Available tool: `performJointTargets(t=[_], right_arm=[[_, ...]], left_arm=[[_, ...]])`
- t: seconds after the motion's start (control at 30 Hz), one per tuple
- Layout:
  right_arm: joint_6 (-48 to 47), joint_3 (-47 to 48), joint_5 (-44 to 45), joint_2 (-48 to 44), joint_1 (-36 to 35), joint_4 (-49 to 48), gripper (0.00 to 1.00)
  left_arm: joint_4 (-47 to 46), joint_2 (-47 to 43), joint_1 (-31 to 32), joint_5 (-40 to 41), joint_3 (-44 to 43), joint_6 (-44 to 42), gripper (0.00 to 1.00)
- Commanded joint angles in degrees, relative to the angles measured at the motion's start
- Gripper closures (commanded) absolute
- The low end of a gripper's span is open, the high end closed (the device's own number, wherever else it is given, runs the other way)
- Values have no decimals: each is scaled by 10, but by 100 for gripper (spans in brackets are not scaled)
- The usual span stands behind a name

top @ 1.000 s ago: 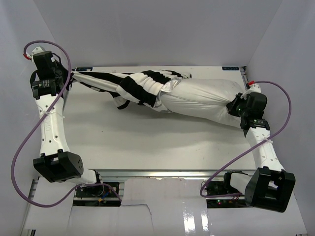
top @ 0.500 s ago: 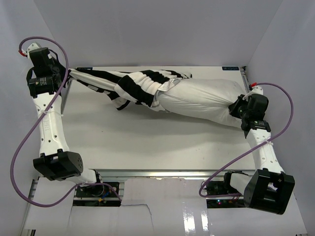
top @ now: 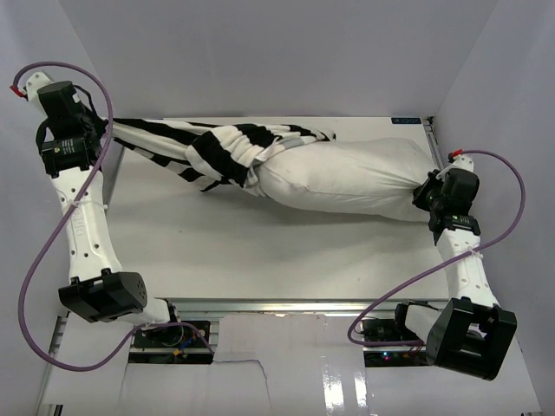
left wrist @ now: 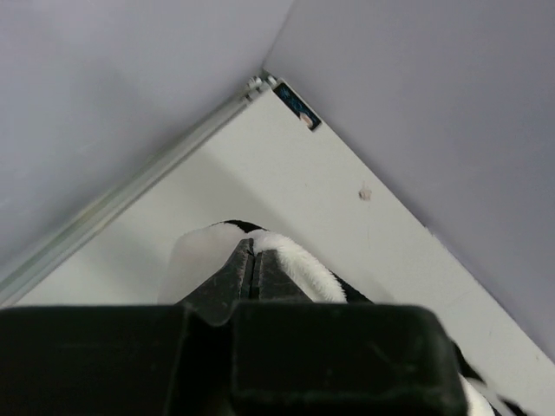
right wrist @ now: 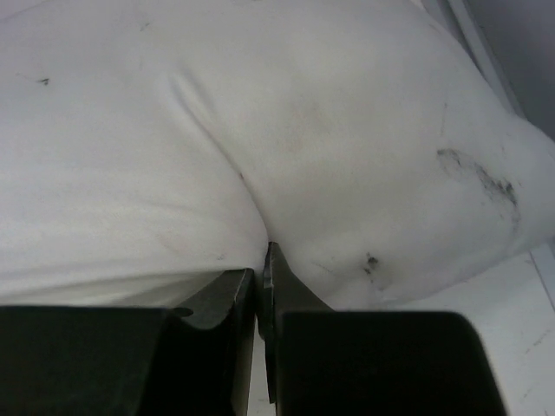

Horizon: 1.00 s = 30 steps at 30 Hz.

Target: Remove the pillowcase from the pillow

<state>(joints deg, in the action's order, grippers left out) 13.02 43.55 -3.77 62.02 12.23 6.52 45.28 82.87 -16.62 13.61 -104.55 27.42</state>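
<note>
Worktop (top: 260, 251): white; pale grey walls (top: 277, 52) on three sides.
Sticker (left wrist: 299, 108): far corner, unreadable.
Pillow (top: 347, 178): across far worktop, left end in striped pillowcase (top: 221, 147).
Left gripper (left wrist: 251, 247): clamped on pillowcase.
Right gripper (right wrist: 263, 251): clamped on pillow.

One pillow (top: 347, 178), one striped pillowcase (top: 217, 149), one table (top: 260, 251), two hands: left hand (top: 111, 126), right hand (top: 422, 187).

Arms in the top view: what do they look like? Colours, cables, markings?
Left arm and right arm match: white tubular links, boxy black joint housings, and a small greenish mark on each wrist block. A purple cable loops from each base to the wrist, ending in a red connector. The jaws are black in the wrist views.
</note>
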Motion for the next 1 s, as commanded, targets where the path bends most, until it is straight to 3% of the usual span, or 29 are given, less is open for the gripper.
performJointTargets(t=[0.0, 0.2, 0.27, 0.5, 0.53, 0.73, 0.97], right_arm=[[-26, -7, 152, -8, 41, -5, 92], [-29, -8, 129, -8, 41, -11, 92], [-35, -16, 106, -15, 42, -27, 92], [-46, -50, -232, 13, 35, -163, 92], [-43, -50, -249, 27, 25, -173, 92], [-52, -17, -234, 53, -26, -180, 92], [-63, 49, -214, 123, -43, -150, 92]], left_arm=[[-115, -45, -53, 154, -43, -20, 100], [-133, -47, -53, 108, 1, -6, 100], [-146, -48, -53, 52, 21, 4, 100], [-212, -42, -41, -154, 133, 33, 100], [-214, -37, -34, -172, 141, 33, 100], [-242, -4, 120, -148, 163, -15, 100], [-323, 18, 252, -224, 204, 17, 100]])
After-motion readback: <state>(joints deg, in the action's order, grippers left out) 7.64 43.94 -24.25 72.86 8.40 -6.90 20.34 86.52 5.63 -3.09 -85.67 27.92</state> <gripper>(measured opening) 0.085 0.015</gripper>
